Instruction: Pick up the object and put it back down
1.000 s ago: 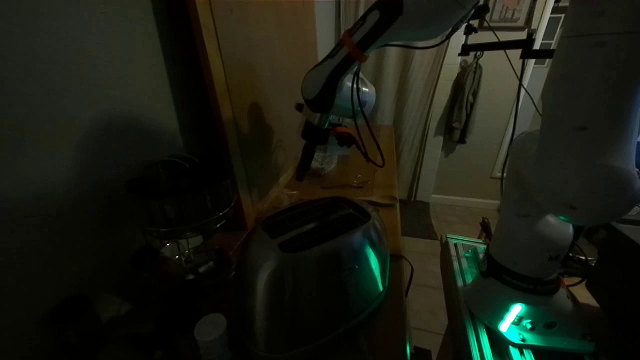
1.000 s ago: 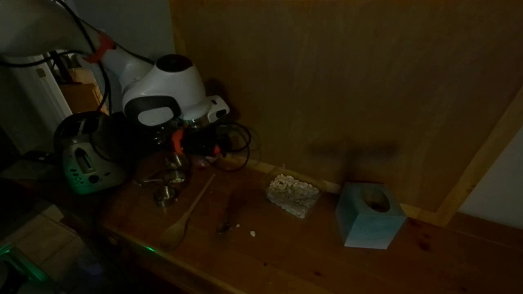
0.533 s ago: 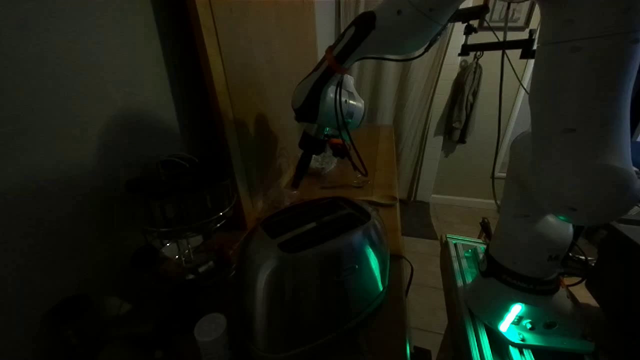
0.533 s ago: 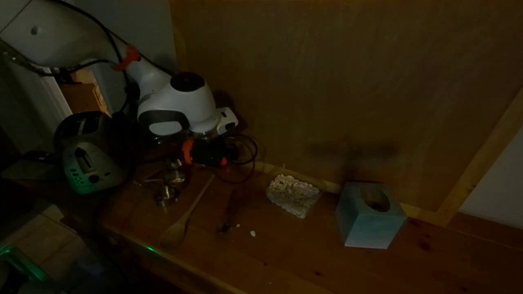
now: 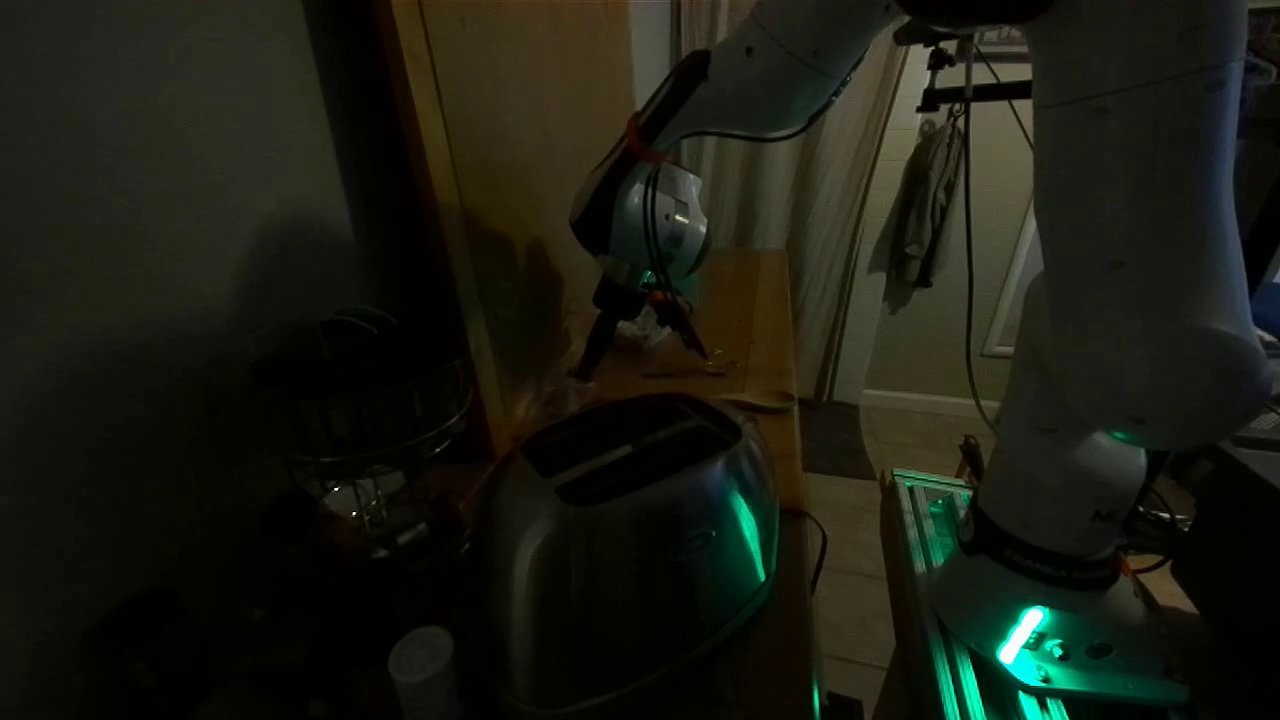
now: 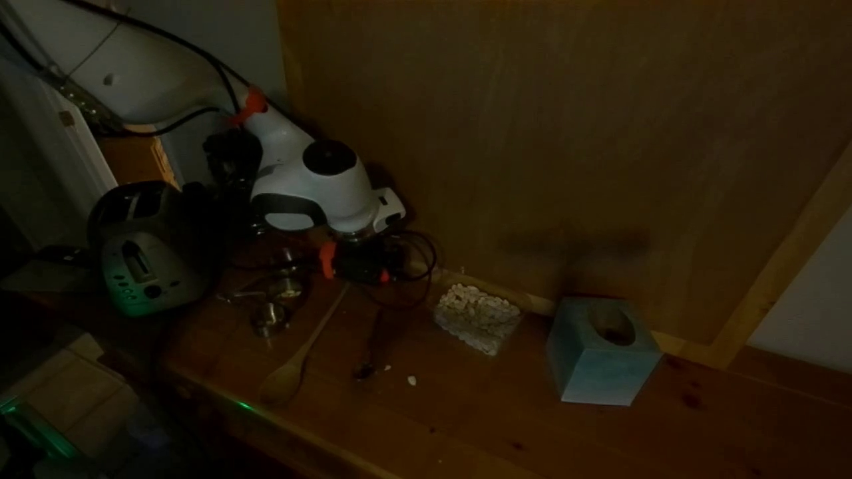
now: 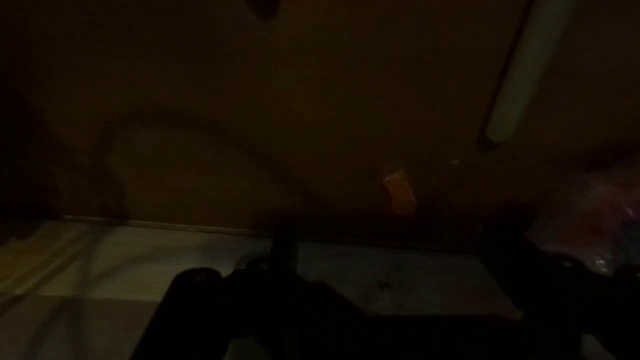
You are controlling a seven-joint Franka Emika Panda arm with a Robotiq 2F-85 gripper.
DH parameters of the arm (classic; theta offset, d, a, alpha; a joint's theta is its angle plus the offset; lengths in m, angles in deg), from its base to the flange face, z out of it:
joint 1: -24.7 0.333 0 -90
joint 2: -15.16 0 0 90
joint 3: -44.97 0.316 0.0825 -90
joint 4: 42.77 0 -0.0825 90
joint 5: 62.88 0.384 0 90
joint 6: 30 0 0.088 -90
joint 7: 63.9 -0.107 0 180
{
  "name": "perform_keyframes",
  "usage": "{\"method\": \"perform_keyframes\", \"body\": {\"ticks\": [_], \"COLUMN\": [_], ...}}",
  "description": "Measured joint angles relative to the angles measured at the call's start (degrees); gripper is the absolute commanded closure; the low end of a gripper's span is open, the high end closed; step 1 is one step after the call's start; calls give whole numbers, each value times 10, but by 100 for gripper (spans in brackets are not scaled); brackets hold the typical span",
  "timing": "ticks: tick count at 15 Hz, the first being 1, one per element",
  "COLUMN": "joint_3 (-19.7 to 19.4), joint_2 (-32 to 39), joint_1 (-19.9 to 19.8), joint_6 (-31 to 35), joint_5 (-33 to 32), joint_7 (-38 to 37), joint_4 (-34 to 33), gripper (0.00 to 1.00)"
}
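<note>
The task does not name its object. A small orange piece (image 7: 400,194) lies on the wooden surface in the wrist view, just ahead of the gap between the fingers. My gripper (image 7: 387,231) is open with nothing between its fingers. In an exterior view the gripper (image 5: 642,362) shows its two dark fingers spread, pointing down above the counter beyond the toaster. It also shows in an exterior view (image 6: 359,263), where its fingertips are hard to make out. A pale wooden handle (image 7: 530,70) lies at the upper right of the wrist view. A shiny plastic-wrapped thing (image 7: 592,215) is beside the right finger.
A metal toaster (image 5: 640,580) stands near the gripper. The counter holds a wooden spoon (image 6: 286,380), metal cups (image 6: 269,320), a dark spoon (image 6: 365,370), a container of whitish pieces (image 6: 478,319) and a blue tissue box (image 6: 602,362). A wooden panel (image 6: 532,133) rises behind. Lighting is very dim.
The arm has moved down; in an exterior view it also goes right, along the panel. Both fingers now show spread apart where only one showed before. The objects on the counter have not moved.
</note>
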Motion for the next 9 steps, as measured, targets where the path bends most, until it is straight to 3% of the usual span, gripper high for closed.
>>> {"method": "perform_keyframes", "body": {"ticks": [9], "joint_3": [6], "joint_2": [33], "joint_1": [-5], "joint_6": [0], "joint_5": [19], "joint_7": [21], "joint_4": [-19], "gripper": [97]}}
